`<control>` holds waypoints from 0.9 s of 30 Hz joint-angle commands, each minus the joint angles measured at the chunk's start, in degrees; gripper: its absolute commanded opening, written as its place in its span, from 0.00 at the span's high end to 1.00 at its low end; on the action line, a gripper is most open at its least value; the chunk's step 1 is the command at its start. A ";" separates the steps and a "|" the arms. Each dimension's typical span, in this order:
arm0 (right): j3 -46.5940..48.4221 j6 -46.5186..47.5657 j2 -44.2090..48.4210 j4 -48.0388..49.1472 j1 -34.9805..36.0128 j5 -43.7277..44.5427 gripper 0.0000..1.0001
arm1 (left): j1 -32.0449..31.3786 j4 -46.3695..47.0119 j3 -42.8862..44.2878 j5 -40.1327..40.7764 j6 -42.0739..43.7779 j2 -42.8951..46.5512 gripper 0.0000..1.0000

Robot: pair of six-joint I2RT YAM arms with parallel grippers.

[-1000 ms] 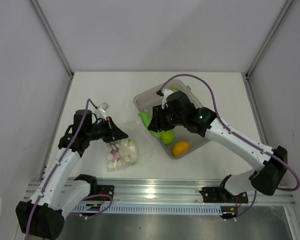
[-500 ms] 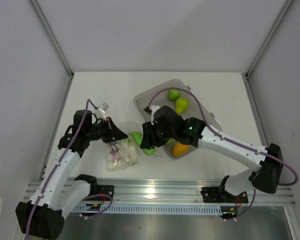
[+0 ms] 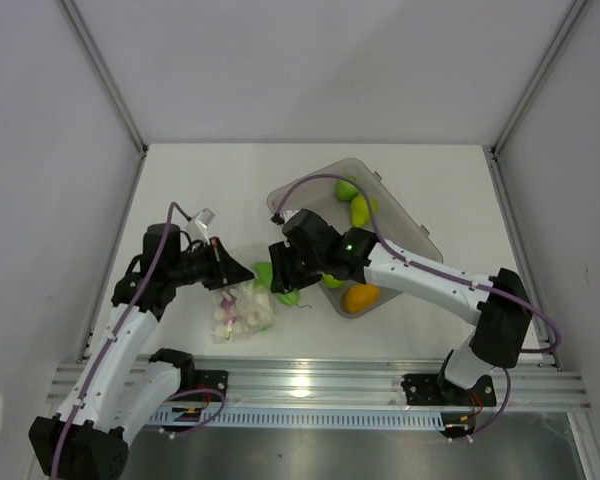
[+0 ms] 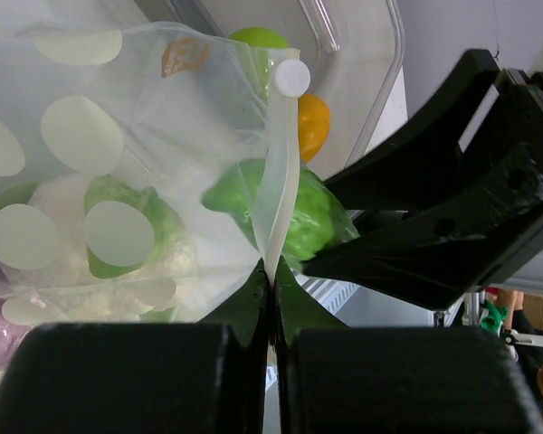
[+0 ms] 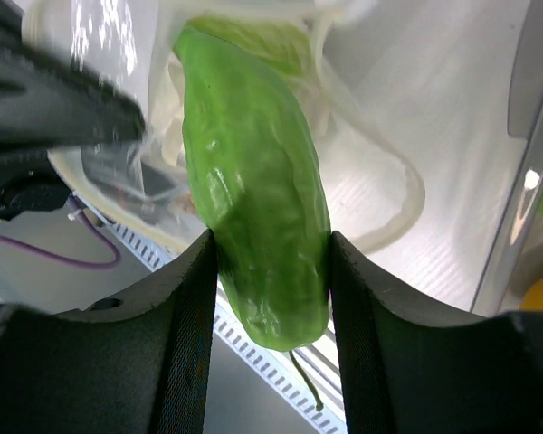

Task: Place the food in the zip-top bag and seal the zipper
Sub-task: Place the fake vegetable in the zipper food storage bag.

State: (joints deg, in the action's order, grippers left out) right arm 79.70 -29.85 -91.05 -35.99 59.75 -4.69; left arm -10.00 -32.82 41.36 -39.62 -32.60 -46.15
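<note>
1. Top view: the left claw (image 3: pixel 235 270) was seen pressed together on the mouth edge of the bag (image 3: pixel 242 310), which lay on the tabletop (image 3: pixel 200 180) between the two arms. The edge was judged to be held up so that the mouth was kept gaping. A cucumber (image 3: pixel 264 271) was pinched by the right claw (image 3: pixel 280 275) right at that mouth. A pear (image 3: pixel 360 210), two apples (image 3: pixel 346 188) and an orange fruit (image 3: pixel 361 297) were left in the grey bin (image 3: pixel 405 228). The left claw's tips were in plain view beyond the wrist.
2. Left wrist view: the zipper (image 4: pixel 281 172) was shown nipped between the closed fingers, rising from them as a pale strip. The cucumber was seen blurred just beside it; whether its end was already within the mouth could not be told. Pale cauliflower (image 4: pixel 59 212) and something green were made out through the spotted film. A purple piece was cut off at the lower left.
3. Right wrist view: the cucumber was gripped about its middle, with a pad pressed against either side and the jaws half spread. It was pointed lengthwise at the bag, so it was judged to be going in end first. Its far end was lost among glare and crumpled film, so the depth reached could not be made out.
</note>
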 commanded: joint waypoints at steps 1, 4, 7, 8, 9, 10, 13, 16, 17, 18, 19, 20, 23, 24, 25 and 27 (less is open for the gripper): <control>5.45 0.76 -3.77 1.00 -0.42 1.26 0.88 | -0.20 -0.49 1.26 -0.73 -1.06 1.68 0.99; 6.78 -1.35 -6.41 2.85 -1.38 0.04 0.88 | -0.20 -1.19 1.53 -1.08 -1.24 2.38 0.99; 7.92 -2.41 -7.83 5.39 -1.48 -0.32 0.87 | -0.20 -1.98 2.31 -1.34 -1.41 2.99 0.99; 7.84 -2.15 -8.09 7.49 -1.47 -0.41 0.87 | -0.20 -2.16 2.67 -1.25 -1.41 3.08 0.99; 7.75 -1.97 -8.27 8.29 -1.47 -0.32 0.83 | -0.20 -2.34 3.10 -1.25 -1.41 3.08 0.99; 7.84 -1.71 -8.45 8.82 -1.39 0.46 0.81 | -0.20 -2.60 3.37 -1.34 -1.41 3.26 0.99; 7.84 -0.48 -9.41 10.93 -1.65 0.38 0.70 | -0.20 -2.95 3.81 -1.52 -1.41 3.35 0.99; 8.10 0.67 -10.03 12.17 -2.35 0.11 0.34 | -0.20 -2.87 3.99 -1.61 -1.68 3.35 0.99; 8.36 1.10 -9.94 11.73 -2.44 0.38 0.26 | -0.20 -2.87 3.99 -1.69 -1.68 3.35 0.99; 8.54 1.28 -9.51 11.38 -2.44 0.64 0.23 | -0.20 -2.95 3.81 -1.69 -1.68 3.26 0.99; 8.11 1.46 -8.81 11.03 -2.44 1.17 0.20 | -0.20 -3.04 3.90 -1.61 -1.50 3.43 0.99; 7.75 1.20 -7.93 10.77 -2.62 1.61 0.18 | -0.20 -3.13 3.90 -1.61 -1.41 3.52 0.99; 6.61 0.67 -4.33 8.22 -3.67 2.40 0.12 | -0.20 -3.22 3.72 -0.99 -1.06 3.52 0.99; 6.35 -0.03 -1.97 7.34 -4.02 3.45 0.12 | -0.20 -3.30 3.64 -1.08 -1.06 3.52 0.99; 5.04 -0.30 -0.46 6.20 -4.28 4.07 0.12 | -0.20 -3.30 3.81 -1.08 -0.98 3.44 0.99; 2.84 -1.26 2.87 5.84 -5.51 4.51 0.11 | -0.20 -3.31 3.99 -0.99 -0.89 3.44 0.99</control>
State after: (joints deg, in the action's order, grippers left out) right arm 84.03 -29.91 -96.14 -29.08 55.88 -3.01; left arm -10.00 -36.62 42.76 -39.64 -33.04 -43.44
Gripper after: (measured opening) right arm 0.883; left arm 0.007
